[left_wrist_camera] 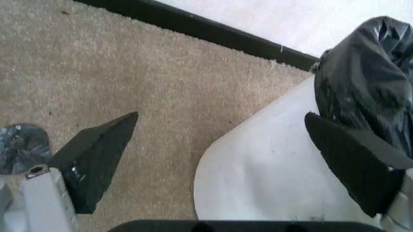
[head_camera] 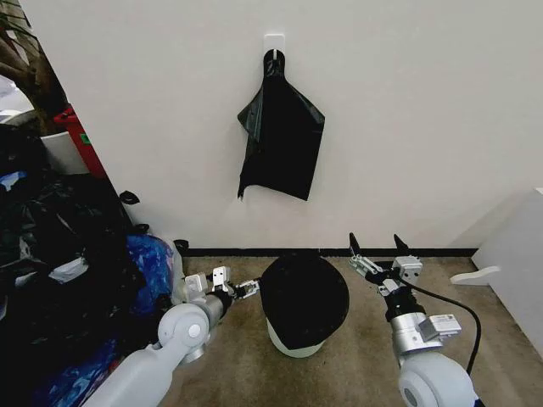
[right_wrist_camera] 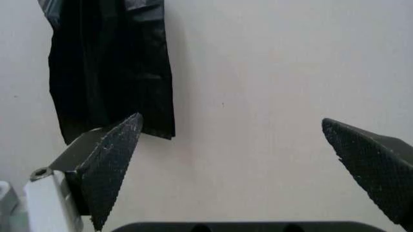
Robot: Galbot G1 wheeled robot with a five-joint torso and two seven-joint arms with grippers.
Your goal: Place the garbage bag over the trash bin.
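The garbage bag (head_camera: 304, 297) already covers the trash bin (head_camera: 297, 343) on the floor near the wall. Left tool (head_camera: 242, 289) open beside its rim; right tool (head_camera: 375, 246) open, raised. Next, probably tuck the edge lower.

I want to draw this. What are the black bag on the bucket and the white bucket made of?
The garbage bag looks like thin black plastic film: it is glossy and crinkled where it drapes over the rim, seen close in the left wrist view. The trash bin looks like smooth, hard white plastic, with a plain matte wall. I can't tell more than that.
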